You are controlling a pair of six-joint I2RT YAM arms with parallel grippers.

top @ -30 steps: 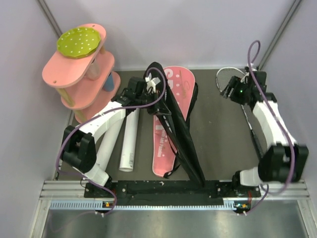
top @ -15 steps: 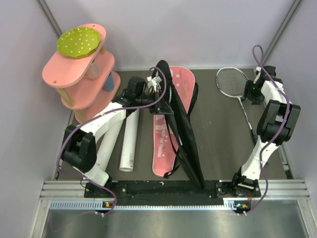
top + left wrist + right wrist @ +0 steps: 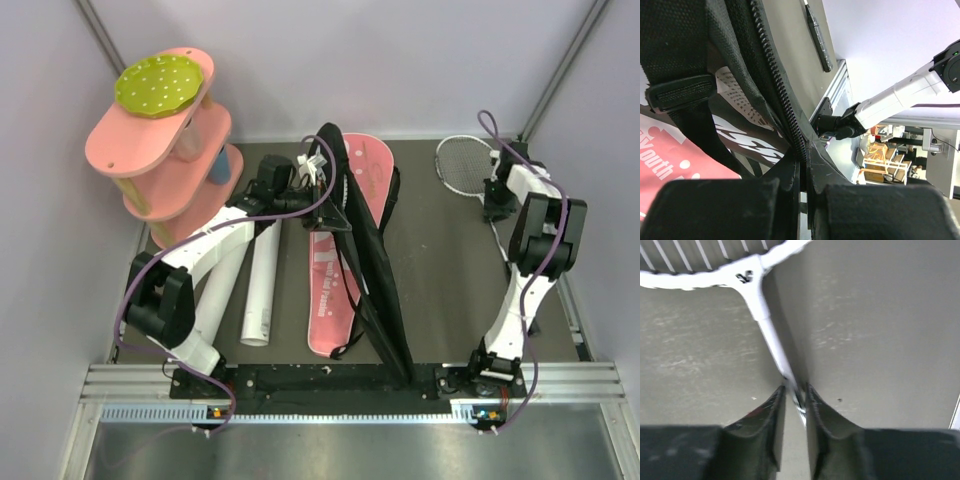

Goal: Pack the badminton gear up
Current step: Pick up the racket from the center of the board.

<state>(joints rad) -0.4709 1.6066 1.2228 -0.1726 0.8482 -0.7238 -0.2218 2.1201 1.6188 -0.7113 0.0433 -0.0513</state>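
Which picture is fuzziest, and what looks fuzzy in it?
Right wrist view: the fuzziest, with the racket shaft and the right gripper both soft. Left wrist view: the bag zipper is sharp, but the left gripper is a dark blur up close. Top view: crisp and evenly lit.

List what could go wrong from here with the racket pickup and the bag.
1. The right claw straddles the thin white racket shaft at the very fingertips; the slim shaft could slip or swivel when lifted.
2. The left claw pinches only the zipper edge of the black fabric racket bag; if it slips, the opening may fall shut.
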